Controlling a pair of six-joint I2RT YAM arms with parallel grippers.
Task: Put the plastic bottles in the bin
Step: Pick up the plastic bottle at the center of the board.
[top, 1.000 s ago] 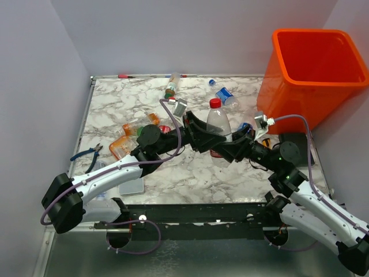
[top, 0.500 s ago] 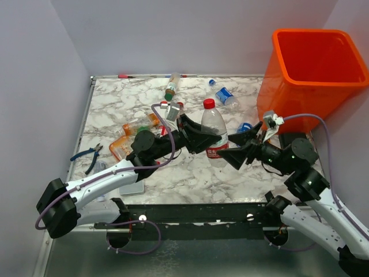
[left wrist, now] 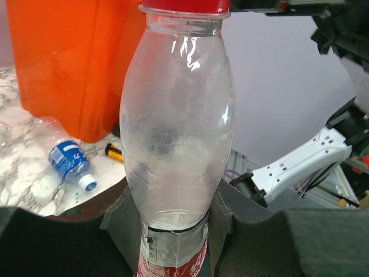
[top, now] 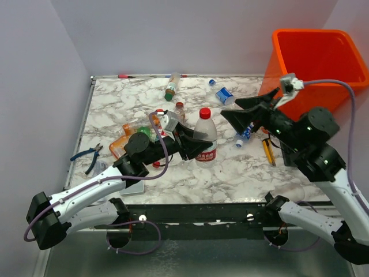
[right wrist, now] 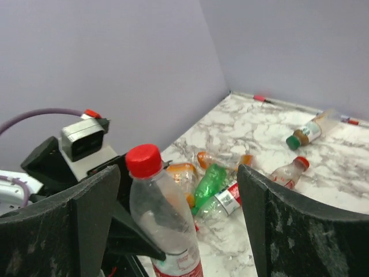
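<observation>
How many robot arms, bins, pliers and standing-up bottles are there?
Arms: 2, the left arm and the right arm
Bin: 1
Pliers: 1
Upright bottle: 1
Total: 5

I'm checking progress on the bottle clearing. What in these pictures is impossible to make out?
Top view: the near wall of the bin hides its lower inside, so bottles in it cannot be counted.
Left wrist view: the red-capped bottle is cut off at the lower edge; its base is unseen.
Top view: the left arm covers part of the bottle pile; count unclear.
</observation>
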